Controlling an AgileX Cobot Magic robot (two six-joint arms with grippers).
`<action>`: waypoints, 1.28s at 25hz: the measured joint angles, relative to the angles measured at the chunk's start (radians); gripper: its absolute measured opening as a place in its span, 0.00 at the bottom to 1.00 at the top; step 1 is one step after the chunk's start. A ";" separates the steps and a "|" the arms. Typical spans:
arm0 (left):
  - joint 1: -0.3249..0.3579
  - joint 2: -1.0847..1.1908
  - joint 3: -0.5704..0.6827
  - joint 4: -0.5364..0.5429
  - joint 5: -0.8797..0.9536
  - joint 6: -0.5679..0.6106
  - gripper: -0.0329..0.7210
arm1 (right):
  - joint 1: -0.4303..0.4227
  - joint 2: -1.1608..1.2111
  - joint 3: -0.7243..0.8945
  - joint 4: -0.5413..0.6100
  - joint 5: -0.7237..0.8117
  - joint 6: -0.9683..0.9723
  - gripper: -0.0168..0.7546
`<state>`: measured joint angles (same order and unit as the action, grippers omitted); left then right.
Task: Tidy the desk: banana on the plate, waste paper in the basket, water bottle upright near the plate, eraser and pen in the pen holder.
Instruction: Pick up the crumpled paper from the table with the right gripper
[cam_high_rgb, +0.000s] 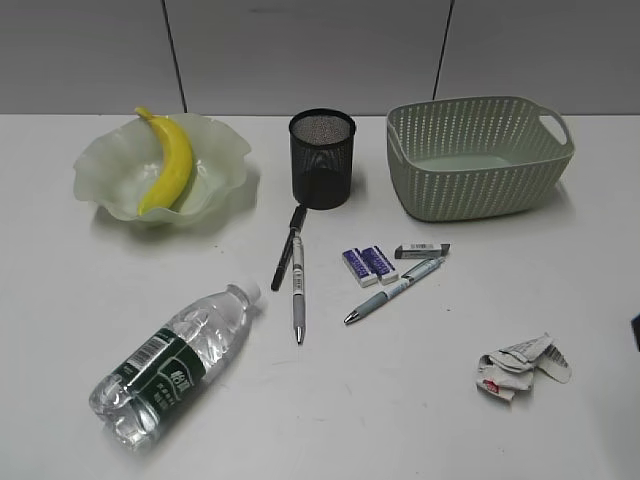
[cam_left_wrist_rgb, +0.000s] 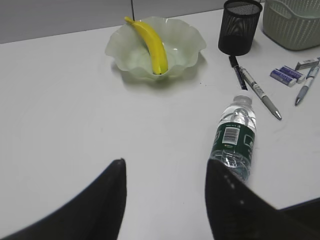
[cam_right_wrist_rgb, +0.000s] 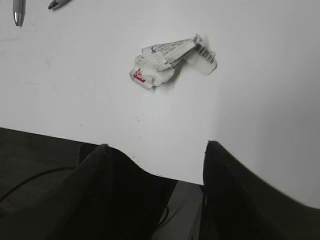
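Plain white desk before grey panelled wall

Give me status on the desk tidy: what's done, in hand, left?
Done: banana lies in the plate. In hand: nothing; the left gripper and right gripper are open and empty. Left: water bottle lying on its side, waste paper on the desk, basket empty, pens and erasers outside the pen holder.
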<state>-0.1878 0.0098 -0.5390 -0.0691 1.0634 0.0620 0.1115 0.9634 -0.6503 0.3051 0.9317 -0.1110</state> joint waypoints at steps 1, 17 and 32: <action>0.000 0.000 0.000 0.000 -0.001 -0.001 0.55 | 0.000 0.088 -0.030 0.019 0.006 0.000 0.62; 0.000 0.000 0.000 0.000 -0.002 -0.004 0.55 | 0.139 0.941 -0.420 -0.034 0.062 0.351 0.77; 0.000 0.000 0.000 0.000 -0.002 -0.004 0.55 | 0.139 1.076 -0.509 -0.033 0.113 0.320 0.10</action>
<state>-0.1878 0.0098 -0.5390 -0.0691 1.0613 0.0581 0.2506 2.0396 -1.1594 0.2724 1.0450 0.2093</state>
